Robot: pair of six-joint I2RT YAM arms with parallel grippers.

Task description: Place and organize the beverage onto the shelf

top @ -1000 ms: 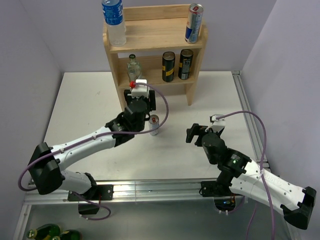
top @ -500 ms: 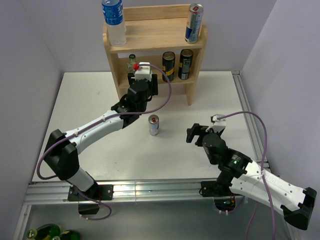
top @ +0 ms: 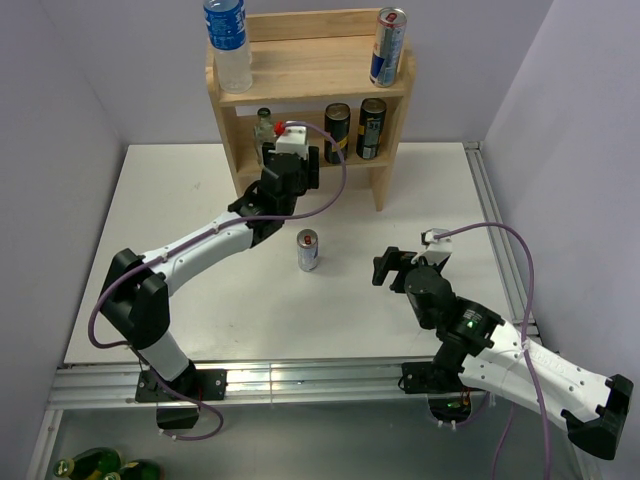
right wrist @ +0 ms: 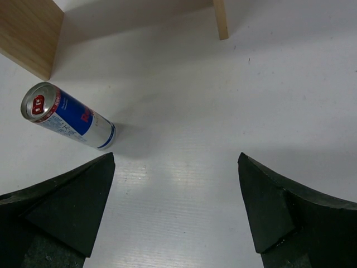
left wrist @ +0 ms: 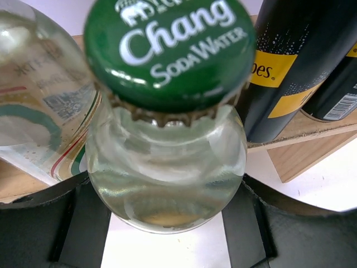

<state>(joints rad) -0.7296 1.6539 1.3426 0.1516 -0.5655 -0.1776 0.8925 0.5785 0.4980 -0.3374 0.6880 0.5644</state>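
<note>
You face a robotics lab cell: plain walls [top: 60, 80] box in a white surface [top: 180, 230] edged with aluminium rails [top: 300, 378].

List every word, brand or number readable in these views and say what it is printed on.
"Chang SODA WATER": green cap of the glass bottle.
"es", end of a cut-off word: yellow band of the black can.
Too blurred to read: label of the second bottle, side print of the blue and silver can, barcode on the far black can.
Top view: all labels too small.
</note>
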